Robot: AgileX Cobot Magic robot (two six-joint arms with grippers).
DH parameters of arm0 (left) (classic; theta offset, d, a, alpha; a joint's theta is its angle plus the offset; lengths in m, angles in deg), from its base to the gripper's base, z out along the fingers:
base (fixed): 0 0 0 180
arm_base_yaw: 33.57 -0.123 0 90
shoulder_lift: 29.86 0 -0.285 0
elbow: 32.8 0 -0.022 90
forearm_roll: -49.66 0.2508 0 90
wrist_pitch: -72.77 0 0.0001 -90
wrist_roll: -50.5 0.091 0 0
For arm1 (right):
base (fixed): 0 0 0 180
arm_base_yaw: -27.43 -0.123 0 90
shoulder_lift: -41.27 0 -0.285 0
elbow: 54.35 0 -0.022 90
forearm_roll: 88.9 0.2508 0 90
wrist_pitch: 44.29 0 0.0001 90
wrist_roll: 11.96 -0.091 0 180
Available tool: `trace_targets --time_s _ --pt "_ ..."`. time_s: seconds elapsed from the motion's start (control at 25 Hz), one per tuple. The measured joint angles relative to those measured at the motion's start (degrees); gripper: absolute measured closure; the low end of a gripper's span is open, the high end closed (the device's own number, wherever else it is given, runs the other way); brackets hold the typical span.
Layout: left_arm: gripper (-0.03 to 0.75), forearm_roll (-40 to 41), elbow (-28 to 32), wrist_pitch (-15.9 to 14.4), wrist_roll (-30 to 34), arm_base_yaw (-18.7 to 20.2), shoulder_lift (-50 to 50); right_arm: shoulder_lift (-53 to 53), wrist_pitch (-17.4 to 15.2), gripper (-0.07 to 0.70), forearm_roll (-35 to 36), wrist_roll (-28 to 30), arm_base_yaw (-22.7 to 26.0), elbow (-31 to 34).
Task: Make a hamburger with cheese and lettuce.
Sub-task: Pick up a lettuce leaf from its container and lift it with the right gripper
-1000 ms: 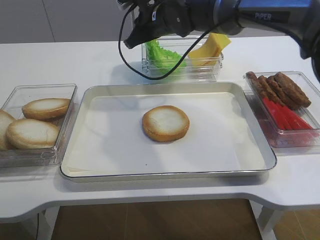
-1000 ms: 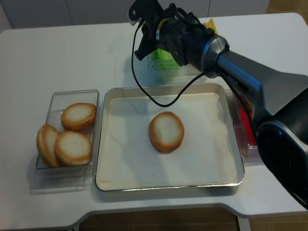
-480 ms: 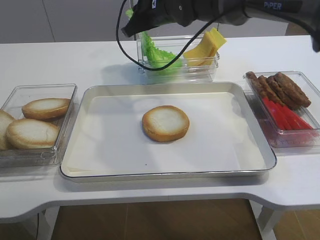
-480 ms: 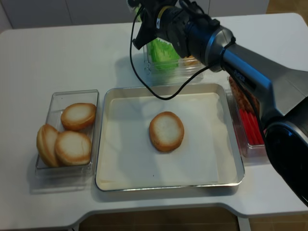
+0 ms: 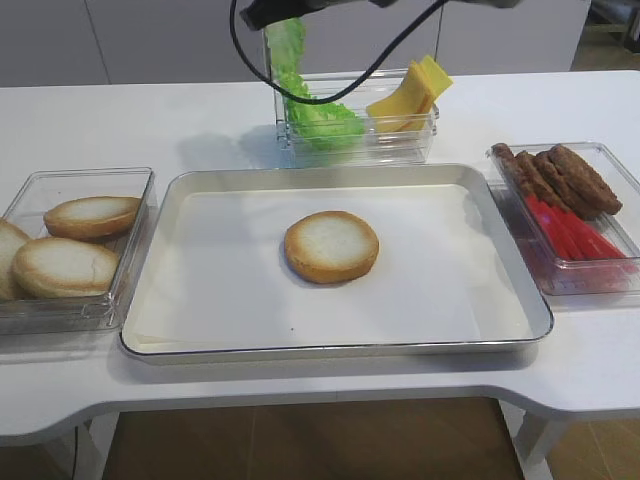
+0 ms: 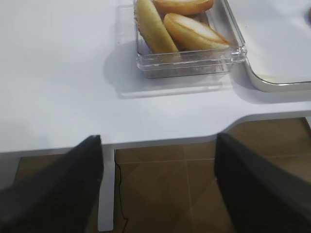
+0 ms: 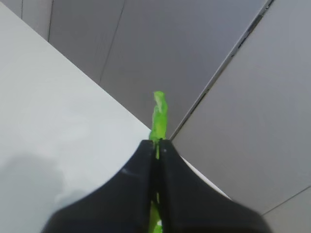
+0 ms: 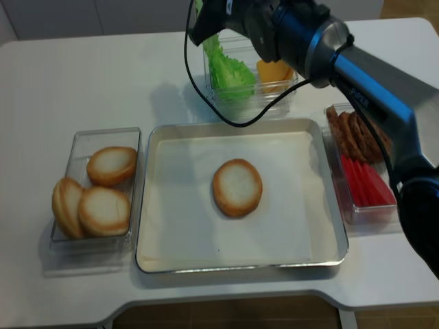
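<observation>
The right hand [image 7: 156, 155] has risen since a second ago: in the earlier high view it hung low over the clear box at the top centre of the frame, and now it sits at the very top edge, mostly cut off. Its jaws are pinched tight on a leaf of lettuce [image 5: 287, 45], which now dangles in a long green strip from the hand down toward the rest of the greens in the clear box [image 5: 357, 140]. In the right wrist view a thin green sliver of the leaf pokes out between the closed fingers [image 7: 131, 179].

The yellow cheese [image 5: 412, 92] stands on edge in the right part of the same box, unchanged. The bun half [image 5: 331, 246] lies face up in the middle of the paper-lined metal tray [image 5: 330, 349], in the same spot as before, with nothing on it. The box of spare bun halves [image 5: 70, 245] at the left of the tabletop [image 5: 130, 120] and the box of patties and red strips [image 5: 560, 205] at the right have not shifted.

The left hand [image 6: 158, 184] shows only in its own wrist view, as two dark blurred fingers [image 6: 63, 189] standing wide apart with nothing between them, near the tabletop's edge by the box of buns.
</observation>
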Motion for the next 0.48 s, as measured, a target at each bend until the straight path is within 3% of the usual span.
trace_targets --time_s 0.48 --pt "0.183 0.00 0.00 0.00 0.00 0.00 0.00 -8.67 -13.59 0.626 0.13 -2.67 0.00 0.00"
